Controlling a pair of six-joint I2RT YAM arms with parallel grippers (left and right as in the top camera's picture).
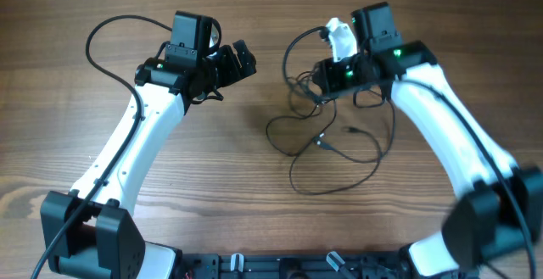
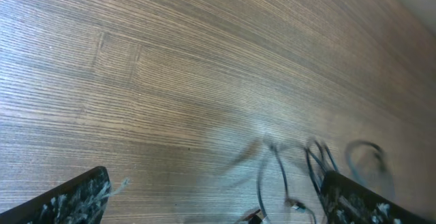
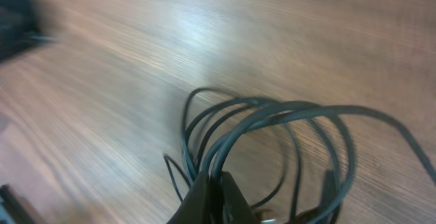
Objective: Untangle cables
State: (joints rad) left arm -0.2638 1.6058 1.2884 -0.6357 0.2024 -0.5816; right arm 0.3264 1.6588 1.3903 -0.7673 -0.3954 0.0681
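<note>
The cables [image 1: 327,139] are thin black cords lying in loose overlapping loops on the wooden table, between the two arms and nearer the right one. My right gripper [image 1: 316,81] is at the upper edge of the tangle. In the right wrist view its fingers [image 3: 204,198] are pinched together on several strands, and the cables [image 3: 272,112] arch up from them in loops. My left gripper [image 1: 236,62] stands open to the left of the tangle, holding nothing. In the left wrist view the left gripper [image 2: 211,207] spans bare wood, with the cables [image 2: 279,173] and a small plug just inside its right finger [image 2: 354,200].
A thicker black arm cable [image 1: 102,33] loops out behind the left arm, and another [image 1: 293,46] curves beside the right wrist's white fitting [image 1: 341,37]. Both arm bases [image 1: 93,237] stand at the near table edge. Wooden tabletop [image 1: 221,160] surrounds the tangle.
</note>
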